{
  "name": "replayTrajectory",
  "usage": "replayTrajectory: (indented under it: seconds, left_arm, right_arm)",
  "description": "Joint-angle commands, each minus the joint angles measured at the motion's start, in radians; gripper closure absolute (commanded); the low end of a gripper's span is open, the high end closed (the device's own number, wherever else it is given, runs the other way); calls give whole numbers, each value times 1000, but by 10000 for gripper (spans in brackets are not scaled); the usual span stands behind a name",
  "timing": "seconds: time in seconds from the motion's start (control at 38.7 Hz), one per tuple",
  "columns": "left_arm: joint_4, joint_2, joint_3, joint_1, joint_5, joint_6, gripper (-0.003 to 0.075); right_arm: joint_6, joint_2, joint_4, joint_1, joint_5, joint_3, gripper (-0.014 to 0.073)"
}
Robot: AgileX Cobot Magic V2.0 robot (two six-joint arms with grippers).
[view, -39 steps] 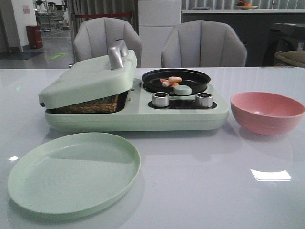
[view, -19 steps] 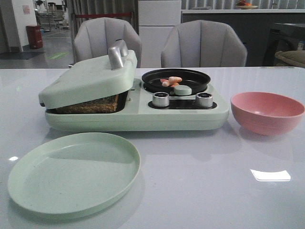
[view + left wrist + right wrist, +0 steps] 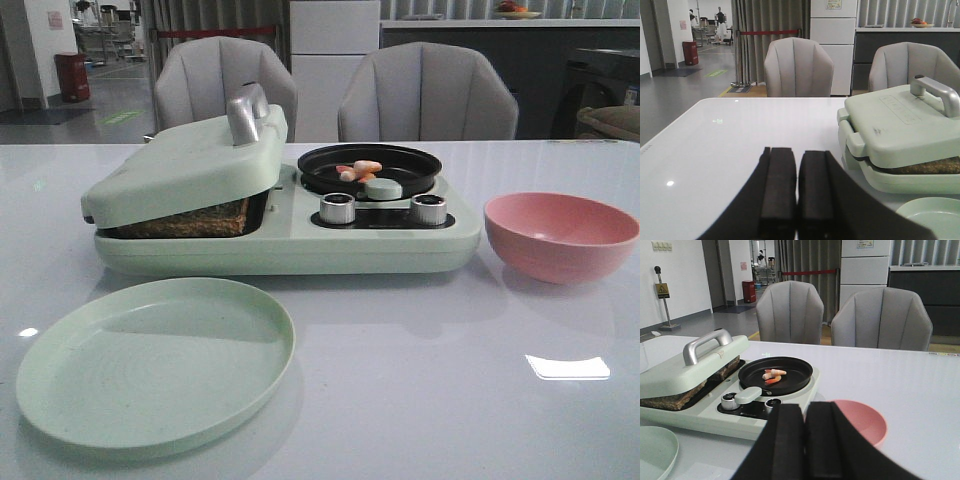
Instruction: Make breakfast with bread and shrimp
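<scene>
Nothing has moved since the earlier front frames. The pale green breakfast-maker appliance (image 3: 290, 235) sits mid-table; its hinged lid with silver handle (image 3: 185, 165) rests tilted on browned bread (image 3: 190, 220) in the left compartment. The round black pan (image 3: 370, 168) on its right side holds orange-pink shrimp (image 3: 357, 170). The empty round pale green plate (image 3: 155, 360) lies near left, the empty pink bowl (image 3: 560, 235) to the right. Left gripper (image 3: 787, 192) has black fingers pressed together, holding nothing. Right gripper (image 3: 805, 440) likewise closed, empty, above the table near the bowl.
</scene>
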Motion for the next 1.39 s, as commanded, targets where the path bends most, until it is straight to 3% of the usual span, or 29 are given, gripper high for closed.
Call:
replayTrajectory:
  seconds: [0.0, 0.15, 0.34, 0.54, 1.37]
  left_arm:
    - [-8, -19, 6, 3, -76, -9, 608]
    - [-8, -19, 6, 3, -76, -9, 608]
    - [-8, -19, 6, 3, -76, -9, 608]
    - [-8, -19, 6, 3, -76, -9, 608]
    - [-8, -19, 6, 3, -76, -9, 608]
  right_arm:
    - [-3, 12, -1, 1, -75, -31, 459]
    - [1, 10, -104, -28, -50, -31, 459]
    - [109, -39, -202, -109, 54, -22, 459]
    - [253, -150, -316, -163, 1, 95, 459]
    - [251, -147, -318, -164, -54, 136, 459]
